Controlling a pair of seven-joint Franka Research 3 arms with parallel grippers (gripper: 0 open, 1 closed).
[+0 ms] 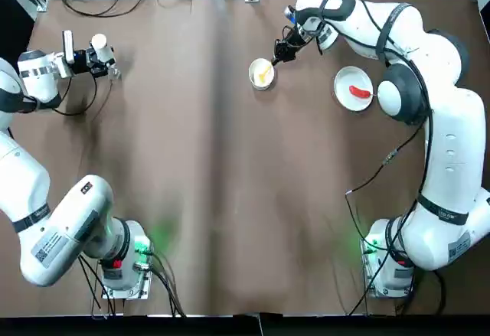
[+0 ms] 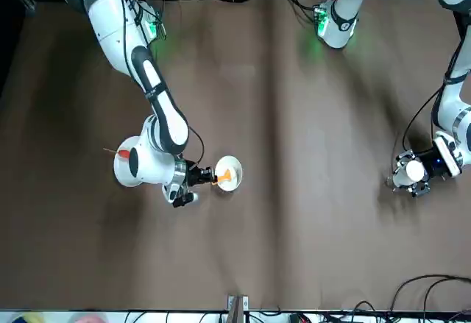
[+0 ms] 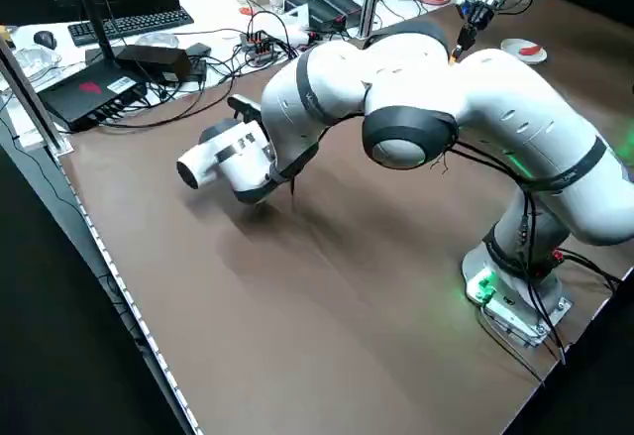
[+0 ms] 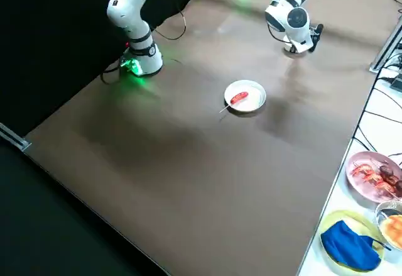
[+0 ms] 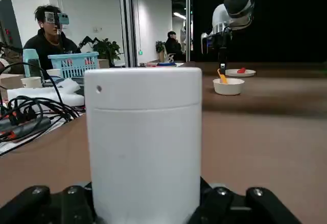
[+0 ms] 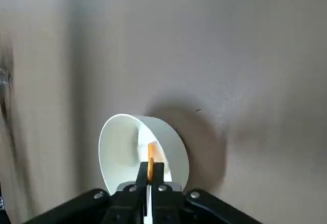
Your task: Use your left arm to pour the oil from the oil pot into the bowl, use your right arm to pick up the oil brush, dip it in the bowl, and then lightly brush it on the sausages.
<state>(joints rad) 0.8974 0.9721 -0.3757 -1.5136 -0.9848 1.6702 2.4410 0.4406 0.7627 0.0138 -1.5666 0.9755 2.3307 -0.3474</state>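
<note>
Brown tabletop [image 1: 191, 198] carries the plate [image 1: 344, 78] with the red sausage [image 1: 360, 92], right of the bowl [image 1: 255, 66]. Over the bowl, the right gripper [image 6: 150, 172] pinches the oil brush [image 6: 150, 155]; well left of it, the left gripper [image 5: 145, 198] clasps the oil pot [image 5: 143, 132].

My landmark is the bowl [image 1: 261, 74], small, round, white and upright on the table, with the yellow-orange oil brush [image 6: 150, 160] held at its near side, head over the opening; I can't tell whether the bristles touch the inside. Well apart, on the robot's left of the bowl, I see the oil pot [image 5: 143, 132] raised and upright, showing me mostly its smooth white rounded cap, its contents hidden. To the bowl's other side, nearer than the pot, one small red sausage [image 4: 239, 97] lies flat, its thin pale stick pointing away from the bowl.
</note>
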